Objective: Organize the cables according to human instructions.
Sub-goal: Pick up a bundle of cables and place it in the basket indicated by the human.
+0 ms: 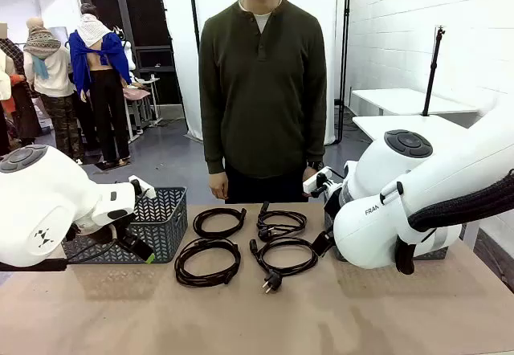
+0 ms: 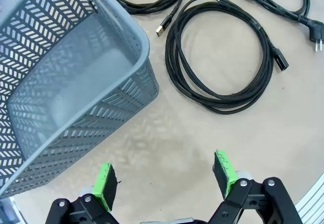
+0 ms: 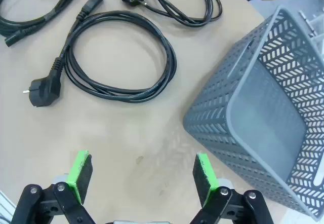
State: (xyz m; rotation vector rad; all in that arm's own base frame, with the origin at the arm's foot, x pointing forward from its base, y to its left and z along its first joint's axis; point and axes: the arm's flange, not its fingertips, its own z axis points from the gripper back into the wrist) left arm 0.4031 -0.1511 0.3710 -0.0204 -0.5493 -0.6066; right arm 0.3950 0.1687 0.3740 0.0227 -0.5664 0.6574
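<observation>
Four cables (image 2: 223, 106); baskets (image 1: 169, 214) partly behind arms (image 1: 48, 202)

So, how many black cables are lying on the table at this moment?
4, laid two by two: far-left cable, far-right cable, near-left cable, near-right cable. None seems hidden.

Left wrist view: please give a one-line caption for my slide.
Open left gripper hovers over table beside an empty grey basket, coiled black cables ahead.
</observation>
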